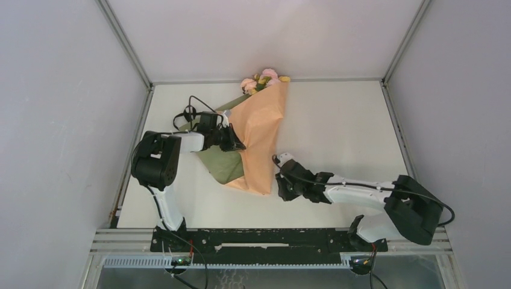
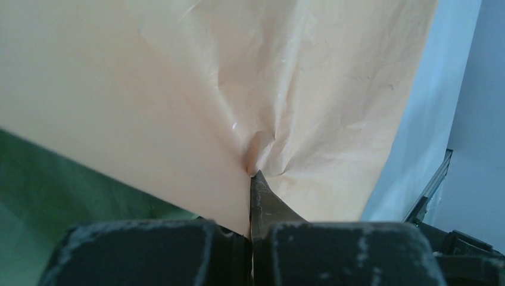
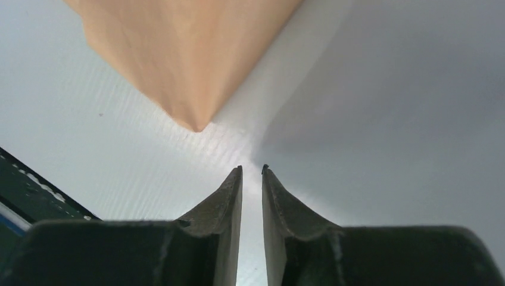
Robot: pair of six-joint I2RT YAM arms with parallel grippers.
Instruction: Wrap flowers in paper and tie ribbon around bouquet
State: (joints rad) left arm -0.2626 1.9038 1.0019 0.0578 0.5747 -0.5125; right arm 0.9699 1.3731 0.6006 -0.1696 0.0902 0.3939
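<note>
**Left gripper [image 2: 252, 179] clamped on the paper; right gripper [image 3: 252, 170] holding nothing**

1. Left gripper: I see its jaws pressed together on a puckered fold of the paper [image 1: 259, 129], at the left flank of the bouquet [image 1: 260, 150].
2. Right gripper: jaws a narrow slit apart, nothing between them. It is low over the table [image 1: 343, 132], just short of the bouquet's pointed lower corner.
3. Bouquet: a peach-orange cone lying left of the table's centre, with the wide end toward the far edge and the narrow end toward the near edge.
4. Flowers [image 1: 265, 78]: pink and yellow blooms at the wide end, reaching the far edge.
5. Green face [image 1: 224, 165] of the paper: spread flat on the table under the left arm, left of the cone.
</note>
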